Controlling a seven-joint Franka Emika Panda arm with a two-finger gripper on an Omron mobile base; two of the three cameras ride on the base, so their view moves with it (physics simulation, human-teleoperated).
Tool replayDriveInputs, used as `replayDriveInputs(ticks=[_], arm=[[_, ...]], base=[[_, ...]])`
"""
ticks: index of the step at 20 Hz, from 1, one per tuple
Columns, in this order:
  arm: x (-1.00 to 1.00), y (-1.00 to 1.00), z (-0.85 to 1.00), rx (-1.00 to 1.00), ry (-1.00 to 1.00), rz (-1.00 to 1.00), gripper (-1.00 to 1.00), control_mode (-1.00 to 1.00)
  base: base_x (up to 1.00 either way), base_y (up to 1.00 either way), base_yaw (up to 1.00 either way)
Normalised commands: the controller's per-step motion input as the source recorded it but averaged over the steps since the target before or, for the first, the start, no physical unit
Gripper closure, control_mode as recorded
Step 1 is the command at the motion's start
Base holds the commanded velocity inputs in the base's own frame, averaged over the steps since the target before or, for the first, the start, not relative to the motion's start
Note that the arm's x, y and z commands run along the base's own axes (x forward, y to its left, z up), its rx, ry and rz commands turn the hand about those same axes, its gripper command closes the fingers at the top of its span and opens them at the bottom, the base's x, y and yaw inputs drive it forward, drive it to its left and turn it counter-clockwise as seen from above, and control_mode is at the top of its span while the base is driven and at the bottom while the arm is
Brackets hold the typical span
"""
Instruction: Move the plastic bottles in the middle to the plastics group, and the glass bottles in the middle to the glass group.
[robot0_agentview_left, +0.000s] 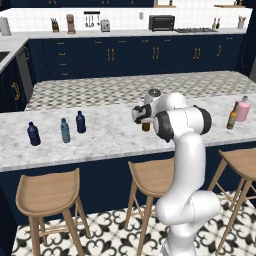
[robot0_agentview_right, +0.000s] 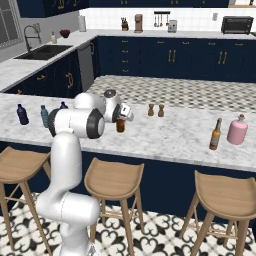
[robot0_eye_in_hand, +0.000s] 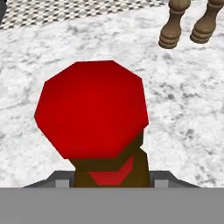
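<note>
Standing on the marble counter (robot0_agentview_left: 110, 135), a short amber-orange bottle (robot0_agentview_right: 120, 125) is seen directly under the gripper (robot0_agentview_right: 121, 119), near the middle of the island. From the hand view, its red cap (robot0_eye_in_hand: 91, 109) is seen from above, very close, with the brown neck below it set between grey finger parts at the lower edge; whether the fingers are pressed against the bottle cannot be told. Two small brown shakers (robot0_agentview_right: 155, 110) are placed just beyond it on the counter. At the robot's left end, a pale teal bottle (robot0_agentview_left: 65, 130) is flanked by two dark navy bottles (robot0_agentview_left: 33, 134), all upright. At the right end, a slim amber-orange bottle (robot0_agentview_right: 215, 134) is placed just beside a squat pink bottle (robot0_agentview_right: 237, 129). Wooden stools (robot0_agentview_left: 47, 197) are lined along the near side.
</note>
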Motion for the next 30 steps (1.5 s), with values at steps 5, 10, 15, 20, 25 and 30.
replayDriveInputs(ticks=[5,10,15,20,25,30], arm=[[0.01,-0.96,0.41,0.0,0.0,-0.12,1.0,-1.0],[0.01,-1.0,0.21,0.0,0.02,-0.17,1.0,-1.0],[0.0,-1.0,-0.05,0.0,0.01,-0.19,1.0,-1.0],[0.0,-1.0,-0.06,0.0,0.0,-0.23,1.0,-1.0],[0.0,-1.0,0.01,0.0,0.0,-0.23,1.0,-1.0],[-0.25,-0.51,-0.02,0.01,-0.02,-0.11,1.0,-1.0]], base=[[0.0,0.0,0.0],[0.0,0.0,0.0],[0.0,0.0,0.0],[0.0,0.0,0.0],[0.0,0.0,0.0],[0.0,0.0,0.0]])
